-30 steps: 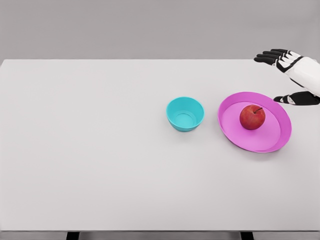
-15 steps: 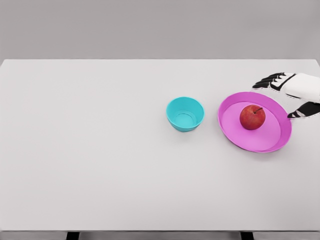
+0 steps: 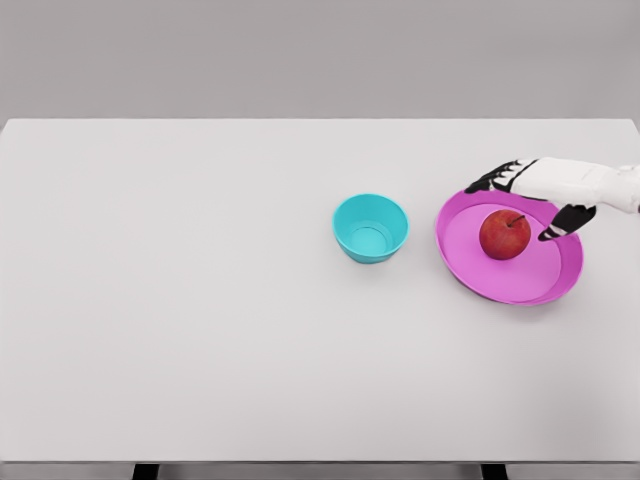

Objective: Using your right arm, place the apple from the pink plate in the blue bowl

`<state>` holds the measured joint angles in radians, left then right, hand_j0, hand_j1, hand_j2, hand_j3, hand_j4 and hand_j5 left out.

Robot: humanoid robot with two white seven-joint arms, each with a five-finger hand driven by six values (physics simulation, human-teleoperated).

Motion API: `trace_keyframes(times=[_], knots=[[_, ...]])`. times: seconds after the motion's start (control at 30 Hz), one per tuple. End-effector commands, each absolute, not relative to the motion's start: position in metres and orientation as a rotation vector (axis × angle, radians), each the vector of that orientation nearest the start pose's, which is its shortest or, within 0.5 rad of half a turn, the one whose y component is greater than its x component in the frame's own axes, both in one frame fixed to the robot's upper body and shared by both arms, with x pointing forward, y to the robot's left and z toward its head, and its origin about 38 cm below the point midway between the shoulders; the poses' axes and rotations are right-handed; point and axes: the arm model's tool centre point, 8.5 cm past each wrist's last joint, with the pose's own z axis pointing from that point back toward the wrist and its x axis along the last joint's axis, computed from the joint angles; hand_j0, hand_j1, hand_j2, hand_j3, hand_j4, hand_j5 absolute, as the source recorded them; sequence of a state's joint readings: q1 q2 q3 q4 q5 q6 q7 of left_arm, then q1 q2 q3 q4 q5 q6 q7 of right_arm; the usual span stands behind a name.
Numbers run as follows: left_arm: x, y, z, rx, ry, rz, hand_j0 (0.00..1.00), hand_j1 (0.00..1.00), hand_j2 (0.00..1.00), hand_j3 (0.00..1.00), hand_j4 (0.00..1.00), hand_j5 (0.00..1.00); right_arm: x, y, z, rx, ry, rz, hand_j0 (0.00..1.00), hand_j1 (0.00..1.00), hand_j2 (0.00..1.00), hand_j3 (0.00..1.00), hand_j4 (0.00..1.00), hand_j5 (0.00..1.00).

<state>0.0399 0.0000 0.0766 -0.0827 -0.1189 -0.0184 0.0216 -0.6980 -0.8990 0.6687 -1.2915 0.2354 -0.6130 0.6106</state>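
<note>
Right hand (image 3: 530, 195) spread above apple (image 3: 504, 235), on pink plate (image 3: 475, 270).

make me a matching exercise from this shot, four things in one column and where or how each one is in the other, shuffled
Things:
1. apple
2. blue bowl
3. pink plate
4. right hand

States:
A. empty, left of the plate
B. open, over the plate's far edge
C. resting on the plate
D. on the table at the right, holding the fruit

Pairs: 1-C, 2-A, 3-D, 4-B
</note>
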Motion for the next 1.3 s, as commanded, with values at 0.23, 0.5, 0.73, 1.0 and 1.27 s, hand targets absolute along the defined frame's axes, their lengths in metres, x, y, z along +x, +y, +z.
trace_keyframes(times=[0.23,0.5,0.73,1.0,1.27], knots=[[0.005,0.276,-0.263,0.116,-0.060,-0.044,1.00,1.00,1.00,1.00,1.00,1.00,0.443,-0.354,0.177,-0.238,-1.199,1.985,1.00,1.00,1.00,1.00,1.00,1.00],[0.005,0.276,-0.263,0.116,-0.060,-0.044,1.00,1.00,1.00,1.00,1.00,1.00,0.447,-0.359,0.174,-0.247,-1.173,1.978,1.00,1.00,1.00,1.00,1.00,1.00],[0.005,0.276,-0.263,0.116,-0.060,-0.045,1.00,1.00,1.00,1.00,1.00,1.00,0.445,-0.356,0.167,-0.227,-1.158,1.990,1.00,1.00,1.00,1.00,1.00,1.00],[0.005,0.276,-0.263,0.116,-0.060,-0.045,1.00,1.00,1.00,1.00,1.00,1.00,0.445,-0.355,0.168,-0.227,-1.161,1.990,0.44,0.44,0.44,0.44,0.44,0.44],[0.005,0.276,-0.263,0.116,-0.060,-0.044,1.00,1.00,1.00,1.00,1.00,1.00,0.450,-0.353,0.179,-0.249,-1.183,1.995,0.43,0.43,0.43,0.43,0.43,0.43]])
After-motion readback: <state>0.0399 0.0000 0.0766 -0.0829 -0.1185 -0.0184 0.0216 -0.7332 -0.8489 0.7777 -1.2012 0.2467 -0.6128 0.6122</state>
